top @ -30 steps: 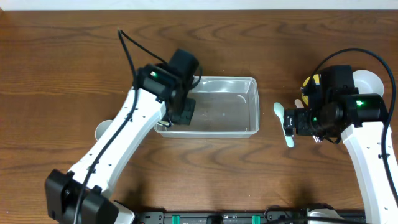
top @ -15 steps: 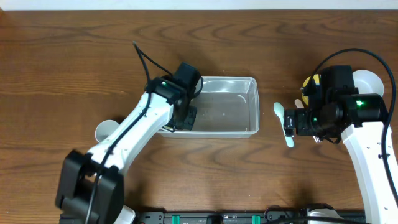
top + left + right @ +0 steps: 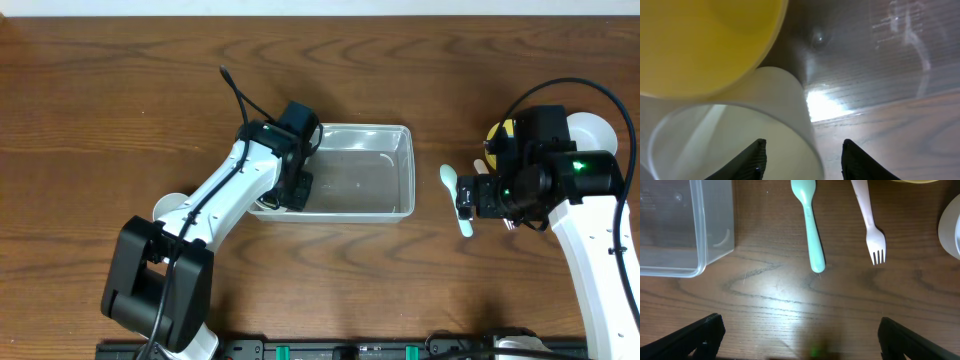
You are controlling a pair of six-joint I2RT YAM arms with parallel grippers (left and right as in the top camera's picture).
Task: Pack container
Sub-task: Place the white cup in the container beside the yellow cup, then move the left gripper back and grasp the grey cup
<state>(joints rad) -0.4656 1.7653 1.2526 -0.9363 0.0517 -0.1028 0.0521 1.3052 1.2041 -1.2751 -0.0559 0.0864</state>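
The clear container (image 3: pixel 372 172) sits mid-table. My left gripper (image 3: pixel 297 188) is down in its left end. In the left wrist view the left gripper (image 3: pixel 807 161) is open, its jaws astride the wall of a white cup (image 3: pixel 765 105), one finger inside and one outside. A yellow cup (image 3: pixel 700 40) lies just beyond the white one, with the container's clear plastic (image 3: pixel 900 50) to the right. My right gripper (image 3: pixel 470 196) (image 3: pixel 805 345) is open and empty above bare wood, right of the container's corner (image 3: pixel 685 230).
A teal spoon (image 3: pixel 810 225) (image 3: pixel 460 205) and a pink fork (image 3: pixel 869 222) lie on the table ahead of the right gripper. A yellow bowl (image 3: pixel 497 132) and a white bowl (image 3: pixel 592 128) sit at the right. Another white cup (image 3: pixel 168 208) peeks out by the left arm.
The left arm's elbow swung in toward the middle while its gripper came down into the container's left end. The right arm has not moved.
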